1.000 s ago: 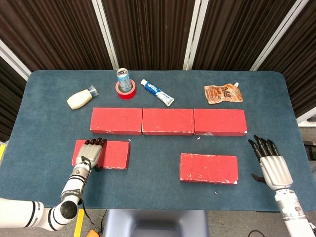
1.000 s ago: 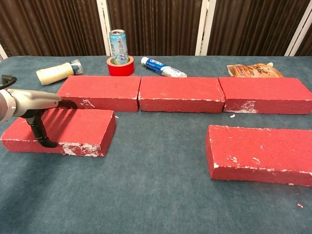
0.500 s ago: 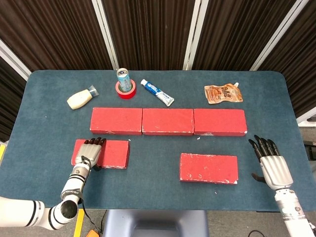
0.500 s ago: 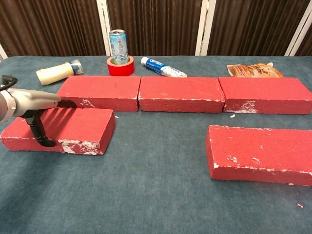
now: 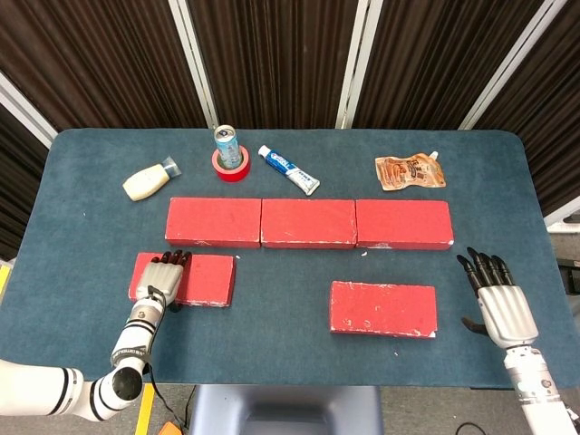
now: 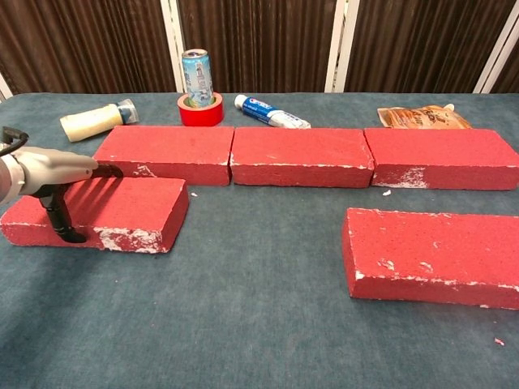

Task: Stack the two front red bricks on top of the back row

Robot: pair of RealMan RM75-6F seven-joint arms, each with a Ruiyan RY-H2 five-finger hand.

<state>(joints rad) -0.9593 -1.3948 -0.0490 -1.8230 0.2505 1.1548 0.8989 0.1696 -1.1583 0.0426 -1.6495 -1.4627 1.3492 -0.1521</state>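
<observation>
We observe the left hand (image 5: 161, 279) clamped on the front-left red rectangular brick (image 5: 201, 280), fingers laid over its top and thumb against its near face. This brick's long axis runs left to right, parallel to the back row of three red bricks (image 5: 308, 223) set end to end. The front-right red brick (image 5: 382, 308) lies flat with the same orientation. The right hand (image 5: 494, 297) is beside it above the blue cloth table (image 5: 290, 349), fingers apart, holding nothing.

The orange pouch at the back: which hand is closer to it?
Right. The right hand is in front of the orange pouch, by the table's right edge; the left hand grips the far front-left brick.
</observation>
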